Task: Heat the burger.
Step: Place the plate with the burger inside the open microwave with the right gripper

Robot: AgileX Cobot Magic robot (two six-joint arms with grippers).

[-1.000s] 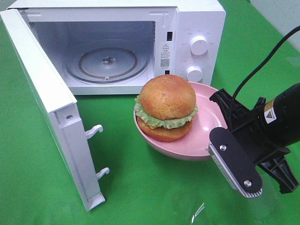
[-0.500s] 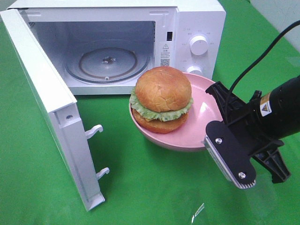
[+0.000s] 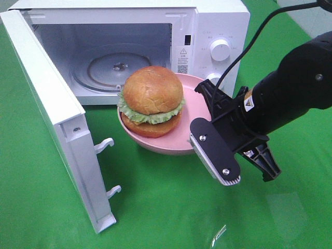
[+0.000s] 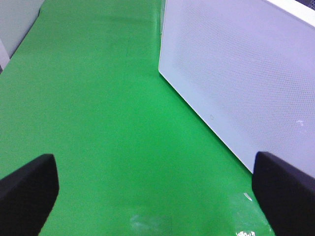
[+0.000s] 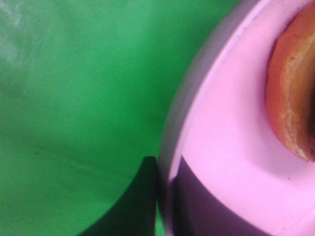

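Warning-triangle sticker [image 3: 182, 58] on microwave [image 3: 223, 21]

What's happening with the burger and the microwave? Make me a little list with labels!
burger: sits on the pink plate, just in front of the microwave's opening
right claw: shut on the pink plate's rim
left claw: open, holding nothing, above the green cloth
microwave: its door is swung wide open, and the glass turntable shows inside
burger inside yet: no
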